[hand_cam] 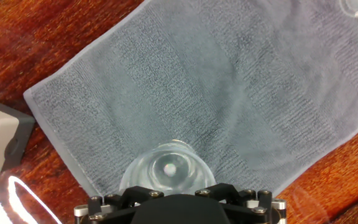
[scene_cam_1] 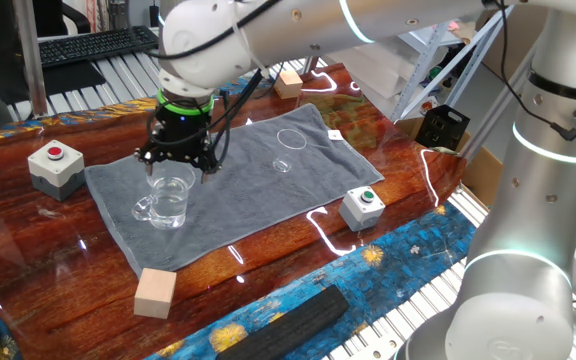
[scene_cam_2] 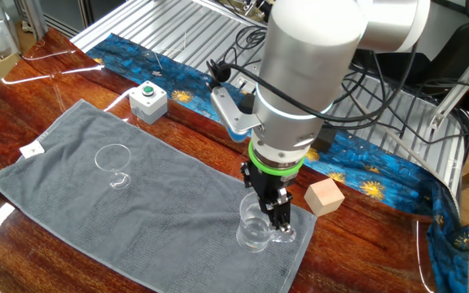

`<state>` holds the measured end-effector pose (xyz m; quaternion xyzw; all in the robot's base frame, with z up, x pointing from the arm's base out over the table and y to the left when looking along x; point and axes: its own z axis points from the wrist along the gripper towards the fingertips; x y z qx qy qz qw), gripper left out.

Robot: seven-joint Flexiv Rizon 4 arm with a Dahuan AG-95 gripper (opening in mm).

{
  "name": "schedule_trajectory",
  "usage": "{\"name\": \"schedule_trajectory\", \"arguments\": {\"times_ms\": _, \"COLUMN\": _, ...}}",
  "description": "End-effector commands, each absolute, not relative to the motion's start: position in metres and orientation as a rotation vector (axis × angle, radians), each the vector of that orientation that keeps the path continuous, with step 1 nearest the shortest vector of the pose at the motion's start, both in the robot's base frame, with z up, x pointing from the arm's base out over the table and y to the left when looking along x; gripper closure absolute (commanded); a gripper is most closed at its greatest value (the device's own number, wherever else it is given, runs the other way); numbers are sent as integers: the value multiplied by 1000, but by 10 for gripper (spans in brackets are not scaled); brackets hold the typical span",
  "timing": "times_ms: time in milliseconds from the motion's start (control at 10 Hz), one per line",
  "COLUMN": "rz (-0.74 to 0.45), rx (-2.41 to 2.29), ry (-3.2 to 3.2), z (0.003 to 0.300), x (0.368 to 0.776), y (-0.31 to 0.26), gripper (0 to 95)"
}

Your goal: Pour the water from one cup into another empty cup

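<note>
My gripper (scene_cam_1: 176, 165) points straight down over the glass mug (scene_cam_1: 168, 202), its jaws spread wide and holding nothing; from the other fixed view the fingers (scene_cam_2: 281, 213) reach down to the mug's rim on the handle side, though I cannot tell whether they touch the glass. The mug stands upright on the grey towel (scene_cam_1: 238, 190), near the towel's end, its curved handle showing in both fixed views; the water inside shows only as a faint shimmer. In the hand view the mug sits directly below my gripper, seen from above. The small handleless glass (scene_cam_1: 292, 142) stands upright on the same towel, well apart from the mug, toward the opposite end. On the wooden bench (scene_cam_1: 28, 240) I note a grey box with a red button (scene_cam_1: 54, 165), a grey box with a green button (scene_cam_1: 364, 207), and a wooden block (scene_cam_1: 155, 292) just beside the towel's edge.
</note>
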<state>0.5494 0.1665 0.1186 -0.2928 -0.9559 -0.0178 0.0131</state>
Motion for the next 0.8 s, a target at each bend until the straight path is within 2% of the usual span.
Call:
{"name": "schedule_trajectory", "arguments": {"times_ms": 100, "rz": -54, "rx": -922, "ry": -2976, "z": 120, "x": 549, "y": 169, "gripper": 0}}
{"name": "schedule_trajectory", "arguments": {"times_ms": 800, "rz": -57, "rx": -934, "ry": -2968, "z": 122, "x": 552, "y": 176, "gripper": 0}}
